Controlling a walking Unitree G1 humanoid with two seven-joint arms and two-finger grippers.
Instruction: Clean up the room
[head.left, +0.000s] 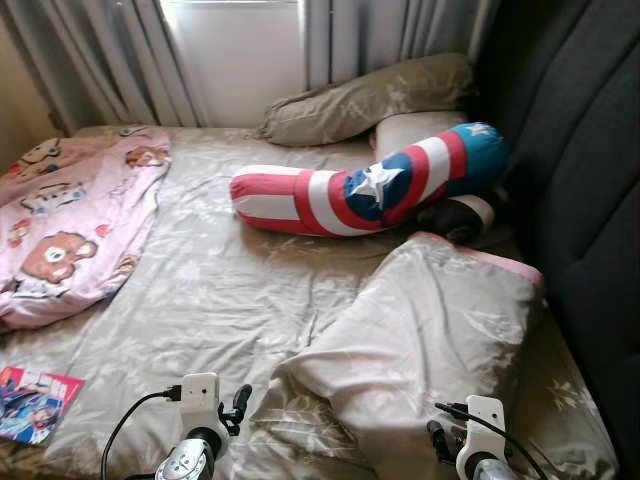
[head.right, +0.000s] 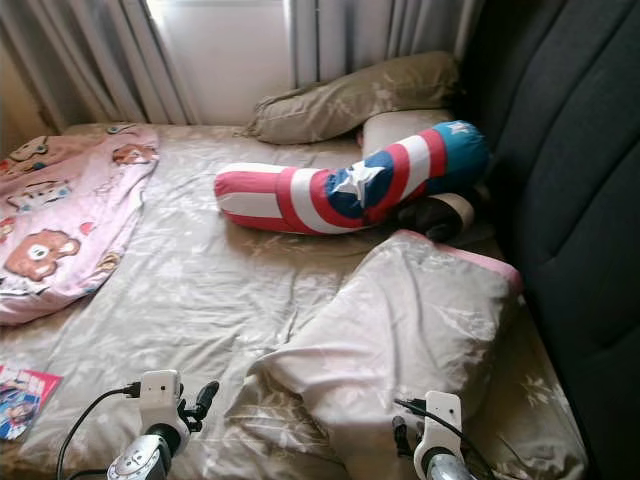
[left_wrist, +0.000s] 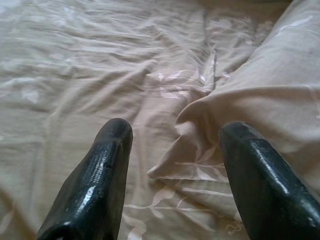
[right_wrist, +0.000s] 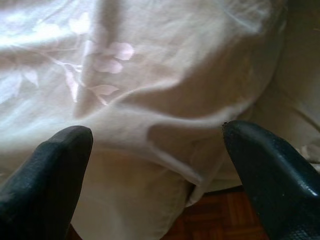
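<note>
A crumpled beige floral pillow (head.left: 430, 340) lies on the near right part of the bed (head.left: 210, 280). My left gripper (left_wrist: 172, 137) hovers low over the sheet beside the pillow's near corner, open, with nothing between its fingers (left_wrist: 107, 165). My right gripper (right_wrist: 157, 135) hangs over the pillow's near edge at the bed's side, also open and empty. Further back lies a red, white and blue star bolster (head.left: 370, 185). A pink bear-print blanket (head.left: 70, 215) is spread on the far left.
Two beige pillows (head.left: 370, 100) lean at the back under the curtains (head.left: 110, 50). A dark padded headboard (head.left: 580, 180) runs along the right. A colourful magazine (head.left: 30, 400) lies at the near left corner. Wooden floor (right_wrist: 220, 220) shows below the bed's edge.
</note>
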